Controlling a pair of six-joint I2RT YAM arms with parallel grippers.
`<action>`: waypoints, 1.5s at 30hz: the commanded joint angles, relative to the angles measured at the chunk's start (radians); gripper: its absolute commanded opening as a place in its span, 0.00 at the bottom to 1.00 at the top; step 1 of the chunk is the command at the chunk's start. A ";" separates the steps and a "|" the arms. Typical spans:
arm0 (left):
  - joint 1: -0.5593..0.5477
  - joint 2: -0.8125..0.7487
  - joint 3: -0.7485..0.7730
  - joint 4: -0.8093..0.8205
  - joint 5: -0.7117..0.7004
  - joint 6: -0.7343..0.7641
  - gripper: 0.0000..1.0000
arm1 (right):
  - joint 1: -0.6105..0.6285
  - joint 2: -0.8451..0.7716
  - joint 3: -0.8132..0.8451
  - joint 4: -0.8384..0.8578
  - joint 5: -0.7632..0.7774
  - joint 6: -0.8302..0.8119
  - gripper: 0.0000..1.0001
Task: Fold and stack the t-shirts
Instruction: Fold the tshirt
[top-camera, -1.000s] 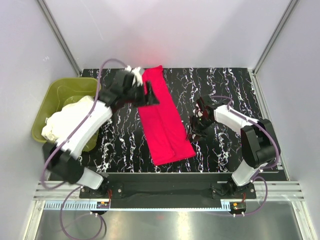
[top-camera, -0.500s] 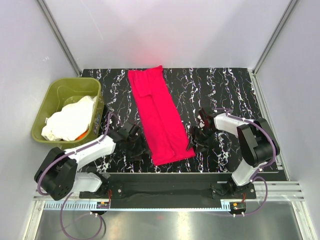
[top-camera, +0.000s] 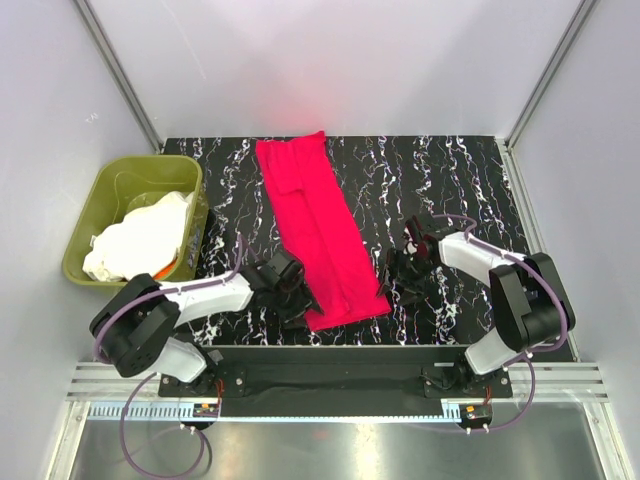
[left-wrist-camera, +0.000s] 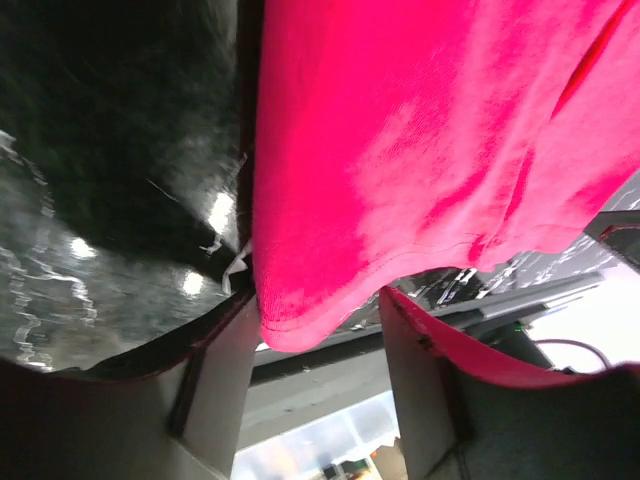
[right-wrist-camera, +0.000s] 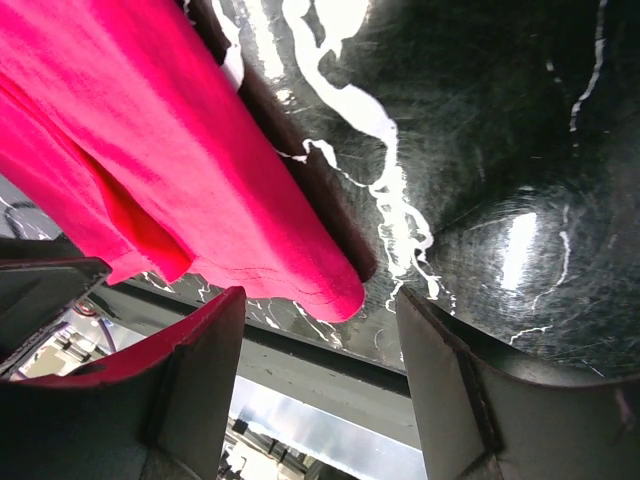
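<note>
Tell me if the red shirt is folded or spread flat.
Folded lengthwise: the red shirt lies as one narrow strip, no sleeves sticking out.

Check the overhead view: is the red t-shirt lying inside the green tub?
No, the red t-shirt lies flat on the black table, apart from the tub that holds white shirts.

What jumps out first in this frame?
The crimson t-shirt, a long narrow strip down the middle of the black marbled table. Both arms reach low to its near end, the left gripper and right gripper open at its two corners. On the left, an olive tub holds a heap of white shirts.
</note>
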 joint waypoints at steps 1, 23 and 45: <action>-0.022 0.040 -0.037 -0.035 -0.041 -0.069 0.54 | -0.014 -0.018 0.015 0.000 0.032 -0.004 0.70; -0.016 -0.087 -0.209 -0.057 -0.091 -0.080 0.00 | -0.020 0.119 -0.090 0.141 -0.184 -0.037 0.54; -0.036 -0.290 -0.129 -0.302 -0.133 0.082 0.00 | 0.089 -0.068 -0.143 0.218 -0.272 0.105 0.00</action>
